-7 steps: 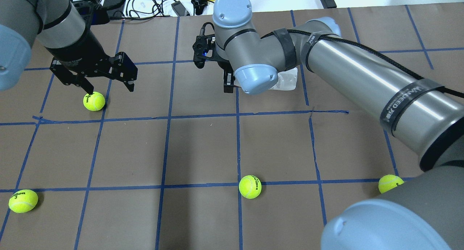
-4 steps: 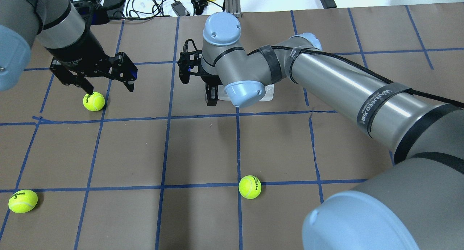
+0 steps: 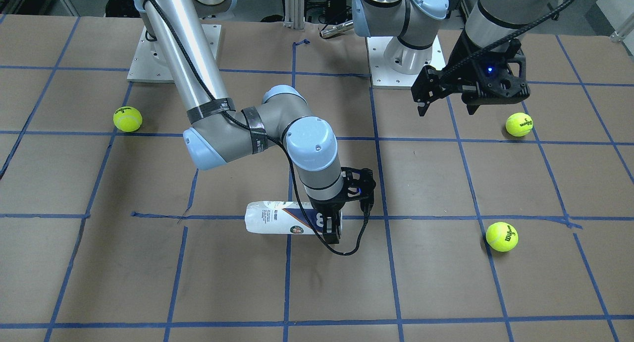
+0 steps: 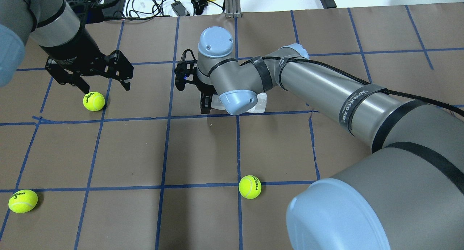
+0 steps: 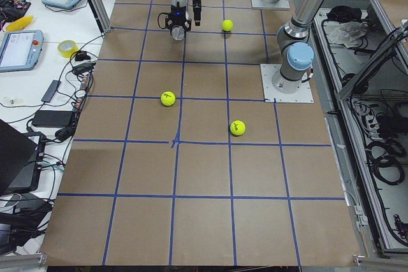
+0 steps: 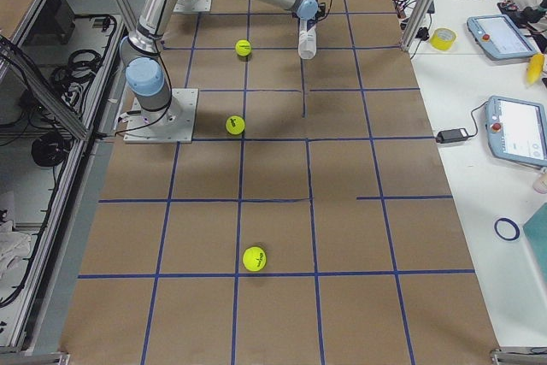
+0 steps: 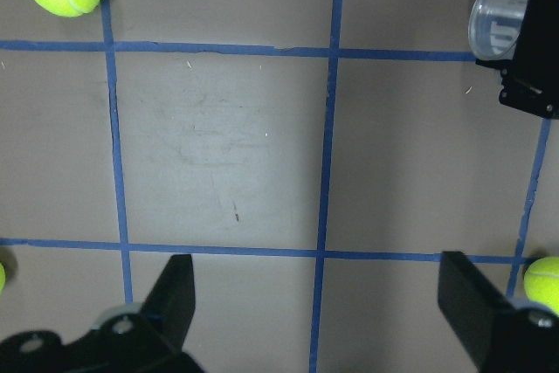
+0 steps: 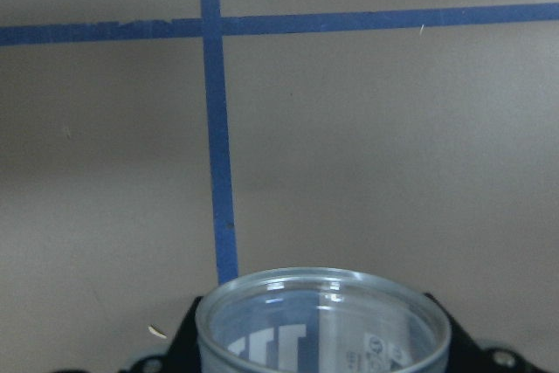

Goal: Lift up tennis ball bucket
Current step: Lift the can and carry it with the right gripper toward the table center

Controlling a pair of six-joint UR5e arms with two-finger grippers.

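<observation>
Front-facing view: my right gripper [image 3: 338, 229] was clamped on one end of the tennis ball bucket [image 3: 277, 221], which lay horizontal over the counter [image 3: 396, 282]. My left gripper [image 3: 446, 109] hung open beside a tennis ball [image 3: 518, 124]. Right wrist view: the bucket's clear rim sat at the lower edge.

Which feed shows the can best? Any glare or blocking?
Front-facing view: the slim clear plastic can with white and navy label is sharp, evenly lit. Overhead view: the right arm hides most of it. Right wrist view: only its glinting rim.
</observation>
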